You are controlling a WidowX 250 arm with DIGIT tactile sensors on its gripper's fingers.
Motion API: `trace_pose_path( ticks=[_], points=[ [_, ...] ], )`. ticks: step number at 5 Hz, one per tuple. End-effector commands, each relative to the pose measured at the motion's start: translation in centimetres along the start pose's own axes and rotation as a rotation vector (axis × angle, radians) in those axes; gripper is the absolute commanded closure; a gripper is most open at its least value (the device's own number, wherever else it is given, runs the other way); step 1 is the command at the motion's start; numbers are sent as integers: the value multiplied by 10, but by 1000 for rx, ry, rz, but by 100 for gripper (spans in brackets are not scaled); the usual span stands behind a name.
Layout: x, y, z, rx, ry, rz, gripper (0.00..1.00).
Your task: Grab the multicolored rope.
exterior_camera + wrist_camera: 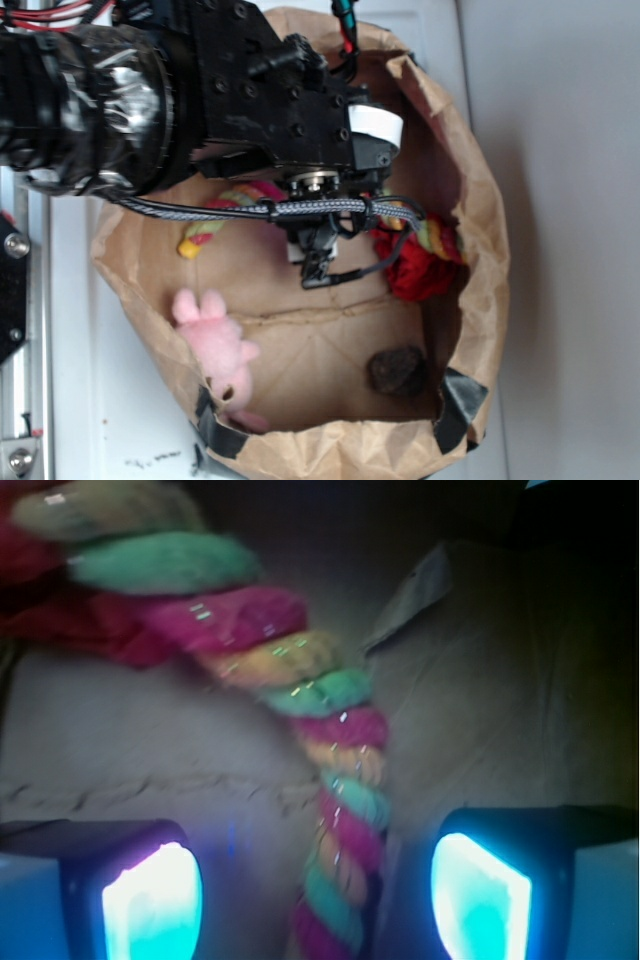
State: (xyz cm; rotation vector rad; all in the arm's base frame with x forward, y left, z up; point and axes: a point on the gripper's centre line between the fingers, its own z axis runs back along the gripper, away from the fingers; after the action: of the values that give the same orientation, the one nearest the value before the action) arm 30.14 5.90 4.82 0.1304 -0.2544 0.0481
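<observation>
White counter (560,150) runs pale and bare round a crumpled brown paper bag (490,290) lying open with taped corners; inside it the black arm reaches down. Its end effector (315,895) is spread wide, two glowing pads (155,905) low at either side in the wrist view, nothing pinched between them; the multicolored rope (335,770) runs straight through that gap on the bag's floor, then curves up and away to the left. Thick twisted strands of red, yellow and green, fuzzy cotton by the look; I'd judge it light, soft and limp, likely to sag at both ends once lifted, not slippery, so a squeeze across its middle section between the pads seems best. Beyond the arm a red fabric bundle (420,270) sits beside the rope's far end; a pink plush bunny (215,340) lies by the near-left wall; a small dark furry lump (397,371) rests apart near the corner.
</observation>
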Motion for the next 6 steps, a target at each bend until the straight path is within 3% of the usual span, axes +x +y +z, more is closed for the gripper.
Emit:
trace_pose_path(
  ticks=[1,2,4,5,6],
  points=[
    [26,0,2,-36,-113,-18,0],
    [30,-2,-3,-68,-151,-4,0],
    [35,-5,-3,-66,-177,-3,0],
    [36,-4,-4,-56,-192,23,100],
    [34,-4,-3,-51,-194,25,100]
  ],
)
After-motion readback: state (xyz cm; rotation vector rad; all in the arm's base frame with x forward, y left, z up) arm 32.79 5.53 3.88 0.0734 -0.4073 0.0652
